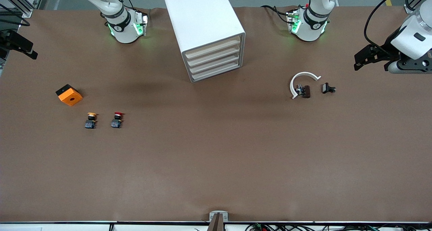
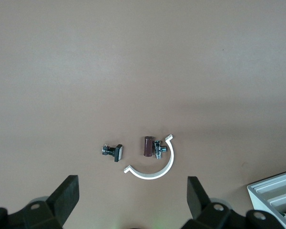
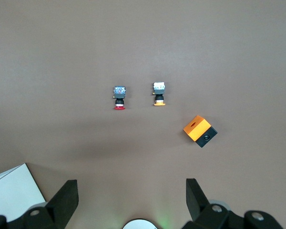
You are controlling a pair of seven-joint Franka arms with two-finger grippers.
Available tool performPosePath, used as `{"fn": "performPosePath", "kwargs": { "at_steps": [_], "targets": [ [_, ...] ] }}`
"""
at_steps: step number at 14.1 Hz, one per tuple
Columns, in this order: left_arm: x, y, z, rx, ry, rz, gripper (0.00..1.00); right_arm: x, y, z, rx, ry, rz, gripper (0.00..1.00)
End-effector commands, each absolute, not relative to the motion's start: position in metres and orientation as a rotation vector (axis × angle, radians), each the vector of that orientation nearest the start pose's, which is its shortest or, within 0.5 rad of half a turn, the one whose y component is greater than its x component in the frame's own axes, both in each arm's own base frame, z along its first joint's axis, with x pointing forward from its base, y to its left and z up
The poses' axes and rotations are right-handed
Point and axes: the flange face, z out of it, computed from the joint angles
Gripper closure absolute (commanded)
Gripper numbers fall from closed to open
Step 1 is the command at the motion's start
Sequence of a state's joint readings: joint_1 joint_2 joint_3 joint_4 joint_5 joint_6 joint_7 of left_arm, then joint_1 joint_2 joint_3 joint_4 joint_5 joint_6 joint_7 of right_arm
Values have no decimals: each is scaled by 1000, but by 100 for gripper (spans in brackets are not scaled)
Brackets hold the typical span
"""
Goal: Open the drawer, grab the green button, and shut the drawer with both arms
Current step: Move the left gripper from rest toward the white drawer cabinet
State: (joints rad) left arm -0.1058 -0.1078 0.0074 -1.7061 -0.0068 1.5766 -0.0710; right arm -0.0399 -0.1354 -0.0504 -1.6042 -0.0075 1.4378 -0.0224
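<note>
The white cabinet (image 1: 202, 18) stands mid-table between the two arm bases. Its four beige drawer fronts (image 1: 214, 57) are all shut, and I cannot tell which is the task's drawer. The green button is hidden. My left gripper (image 1: 362, 60) hangs over the left arm's end of the table. In the left wrist view it (image 2: 132, 198) stands open and holds nothing. My right gripper (image 1: 20, 45) hangs over the right arm's end of the table. The right wrist view shows it (image 3: 131, 200) open and holding nothing.
A yellow-capped button (image 1: 91, 120), a red-capped button (image 1: 117, 119) and an orange block (image 1: 69, 94) lie toward the right arm's end. A white curved piece (image 1: 302, 79), a brown part (image 1: 305, 91) and a small black part (image 1: 328, 88) lie toward the left arm's end.
</note>
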Motion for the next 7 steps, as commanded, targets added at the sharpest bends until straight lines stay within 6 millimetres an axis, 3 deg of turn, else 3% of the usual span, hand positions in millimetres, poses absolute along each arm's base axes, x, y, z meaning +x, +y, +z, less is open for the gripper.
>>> {"fn": "performPosePath", "kwargs": {
  "at_steps": [1, 7],
  "targets": [
    [521, -53, 623, -3140, 72, 48, 0, 490, -50, 674, -3135, 96, 10, 0],
    [522, -53, 623, -3145, 72, 47, 0, 489, -52, 675, -3127, 104, 1, 0]
  ]
}}
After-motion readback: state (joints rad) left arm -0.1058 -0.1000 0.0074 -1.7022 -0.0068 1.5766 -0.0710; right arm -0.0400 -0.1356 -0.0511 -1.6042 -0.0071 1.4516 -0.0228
